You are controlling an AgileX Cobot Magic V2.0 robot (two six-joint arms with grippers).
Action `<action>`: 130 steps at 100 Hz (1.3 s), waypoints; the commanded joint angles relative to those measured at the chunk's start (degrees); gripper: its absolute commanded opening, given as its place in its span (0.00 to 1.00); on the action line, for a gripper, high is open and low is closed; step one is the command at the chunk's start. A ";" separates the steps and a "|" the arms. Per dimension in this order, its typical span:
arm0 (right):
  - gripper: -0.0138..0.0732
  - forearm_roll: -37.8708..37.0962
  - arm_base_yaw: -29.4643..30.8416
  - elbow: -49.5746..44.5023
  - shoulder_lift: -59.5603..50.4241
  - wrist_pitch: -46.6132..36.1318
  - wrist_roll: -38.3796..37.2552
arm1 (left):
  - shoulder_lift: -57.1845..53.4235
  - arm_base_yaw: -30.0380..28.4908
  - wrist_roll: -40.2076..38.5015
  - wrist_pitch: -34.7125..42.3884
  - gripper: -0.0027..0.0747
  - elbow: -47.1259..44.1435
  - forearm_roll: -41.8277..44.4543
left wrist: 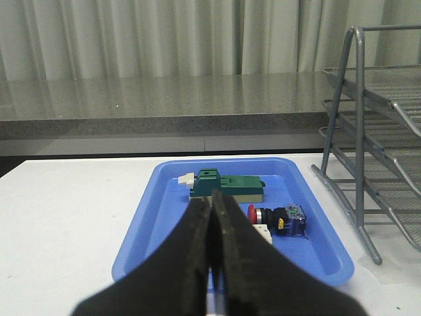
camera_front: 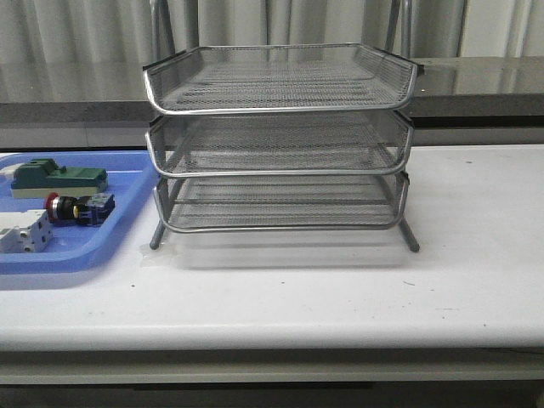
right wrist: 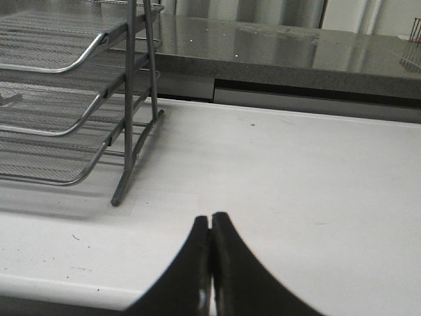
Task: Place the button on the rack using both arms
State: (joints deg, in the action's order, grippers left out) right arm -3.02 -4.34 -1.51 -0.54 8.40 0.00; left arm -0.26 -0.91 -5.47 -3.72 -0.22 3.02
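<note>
The button (camera_front: 78, 208), with a red cap and a black, yellow and blue body, lies on its side in the blue tray (camera_front: 127, 225) at the left; it also shows in the left wrist view (left wrist: 281, 218). The silver three-tier wire rack (camera_front: 280, 136) stands mid-table, all tiers bare; it also shows in the left wrist view (left wrist: 375, 164) and in the right wrist view (right wrist: 66, 99). My left gripper (left wrist: 212, 197) is shut and empty, hovering near the tray's front, short of the button. My right gripper (right wrist: 210, 218) is shut and empty over bare table right of the rack. Neither arm shows in the front view.
In the blue tray (left wrist: 141, 217) also lie a green block (camera_front: 58, 178) and a white terminal block (camera_front: 24, 234). A grey counter ledge (camera_front: 476, 85) and curtains run behind the table. The table's front edge (camera_front: 272, 340) is near.
</note>
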 commanded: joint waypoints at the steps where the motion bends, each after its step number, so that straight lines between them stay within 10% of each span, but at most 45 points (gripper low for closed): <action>1: 0.05 0.00 0.38 -0.09 -1.01 -4.61 0.53 | -1.85 -0.03 -0.58 4.22 0.01 -1.94 -0.51; 103: 0.05 1.34 0.38 0.30 -1.01 -12.58 0.62 | -1.85 -0.03 -0.58 4.22 0.01 -1.94 -0.51; 130: 0.05 7.29 0.38 10.95 2.05 -0.83 0.57 | -1.85 -0.03 -0.58 4.22 0.01 -1.94 -0.51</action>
State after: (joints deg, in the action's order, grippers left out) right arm 3.22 -4.34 3.69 -0.54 7.46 0.00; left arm -0.26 -0.91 -5.47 -3.72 -0.22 3.02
